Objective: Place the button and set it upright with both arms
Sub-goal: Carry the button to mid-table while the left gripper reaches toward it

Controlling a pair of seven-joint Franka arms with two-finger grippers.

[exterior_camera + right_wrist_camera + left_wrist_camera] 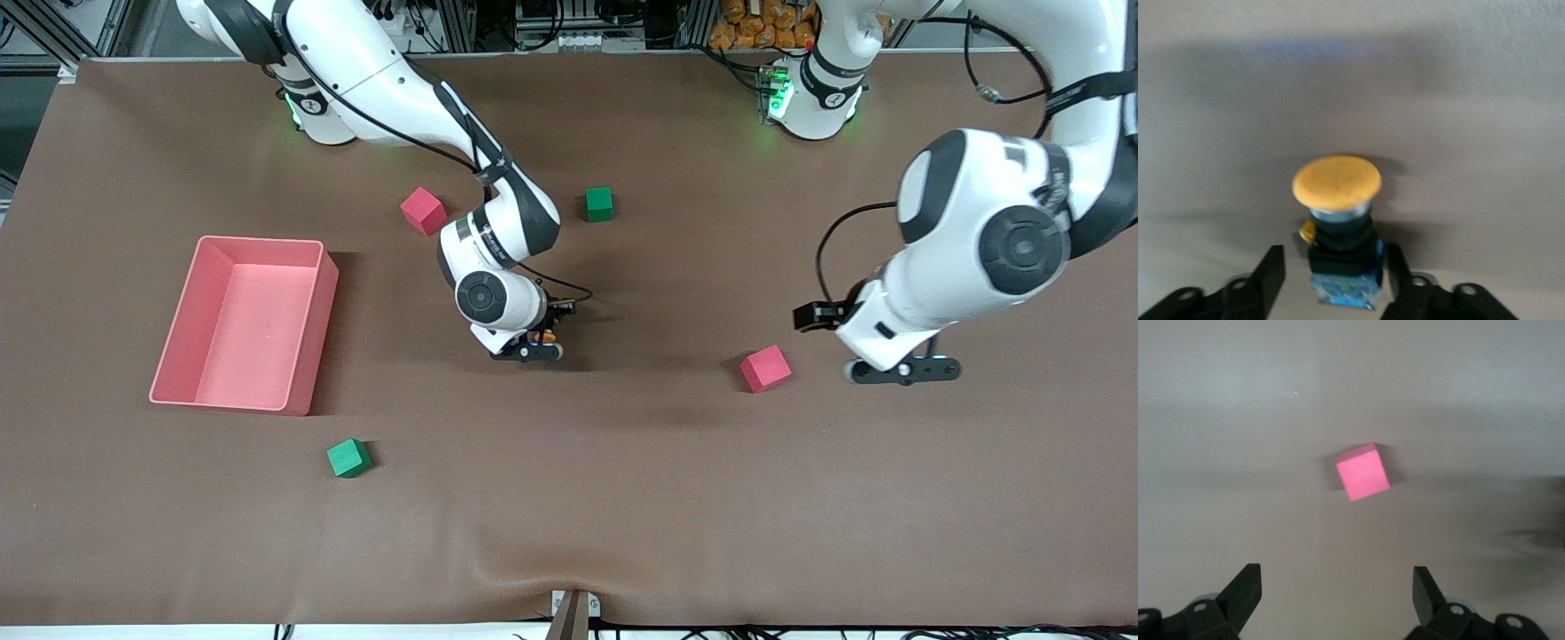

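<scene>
The button (1338, 213) has a round orange cap, a black body and a blue base. It sits between the fingers of my right gripper (1334, 259). One finger is against its body and a gap shows at the other, so the jaws are open around it. In the front view only a bit of orange (548, 338) shows under my right gripper (537, 348), low at the table's middle. My left gripper (902, 369) is open and empty, high up near a red cube (765, 368). That cube (1363, 472) also shows ahead of the left gripper (1338, 587) in the left wrist view.
A pink bin (307, 338) stands toward the right arm's end. A second red cube (423, 211) and a green cube (599, 204) lie farther from the front camera than the button. Another green cube (348, 458) lies nearer.
</scene>
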